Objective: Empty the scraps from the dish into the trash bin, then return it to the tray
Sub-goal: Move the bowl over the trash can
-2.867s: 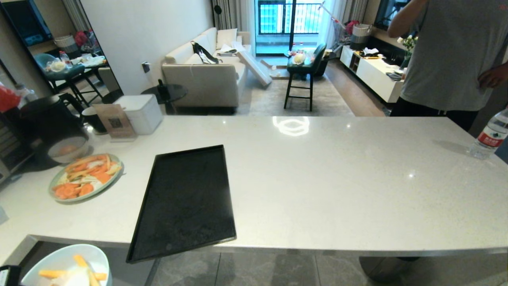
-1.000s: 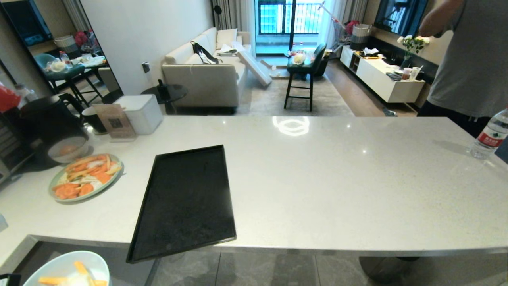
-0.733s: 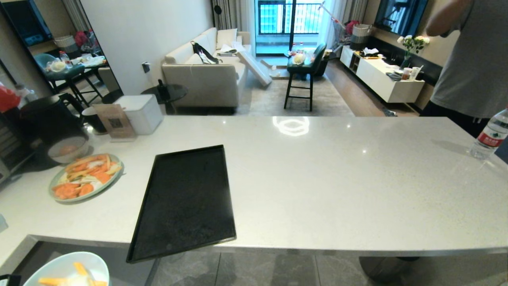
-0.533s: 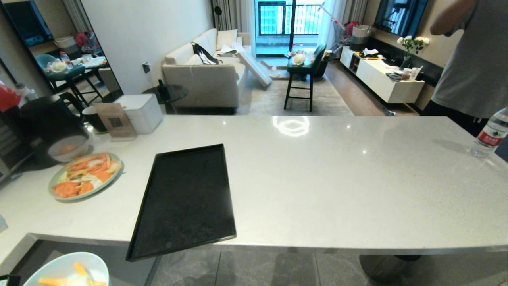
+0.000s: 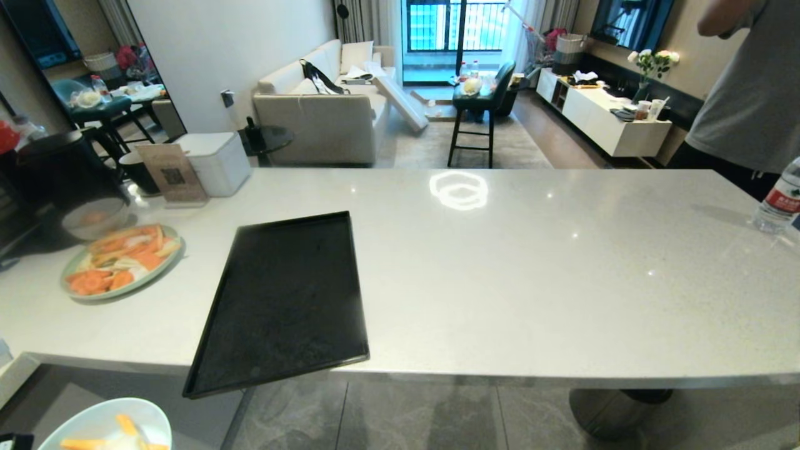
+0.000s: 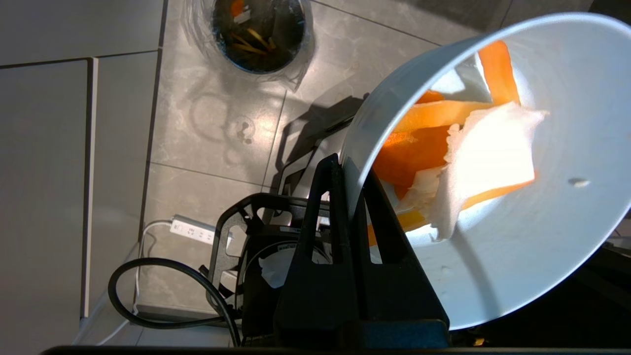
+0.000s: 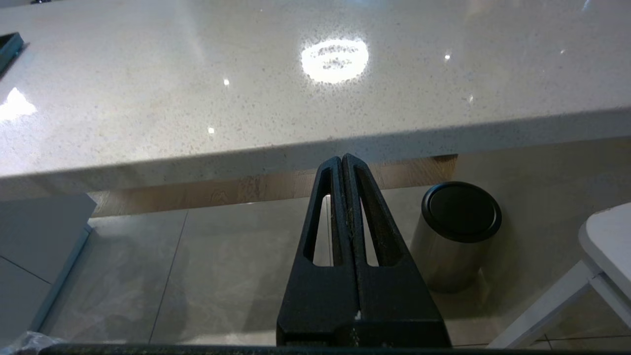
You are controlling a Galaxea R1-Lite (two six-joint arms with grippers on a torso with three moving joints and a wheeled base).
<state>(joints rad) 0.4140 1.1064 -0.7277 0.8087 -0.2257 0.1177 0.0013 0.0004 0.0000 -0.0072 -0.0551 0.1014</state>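
Note:
The pale blue-white dish (image 5: pixel 94 422) hangs off the counter's near left corner, above the floor. My left gripper (image 6: pixel 347 165) is shut on its rim, one finger inside the dish (image 6: pixel 542 236) and one outside. The scraps (image 6: pixel 443 143), orange and yellow strips with a white lump, lie inside it. The trash bin (image 6: pixel 259 29) stands on the floor tiles further off, lined with clear plastic and holding some strips. The black tray (image 5: pixel 281 300) lies bare on the counter, one corner past the near edge. My right gripper (image 7: pixel 342 160) is shut on nothing, higher than the counter's edge.
A pale-green plate of orange slices (image 5: pixel 119 262) and a greyish bowl (image 5: pixel 94 219) sit left of the tray. A water bottle (image 5: pixel 775 203) and a person (image 5: pixel 744 94) are at the far right. A dark steel cylinder (image 7: pixel 456 231) stands under the counter; a cable and power strip (image 6: pixel 197 229) lie on the floor.
The whole head view has shifted, so the camera moved: counter and tray now sit higher in the picture. The dish keeps its place in the corner. The person stepped to the right.

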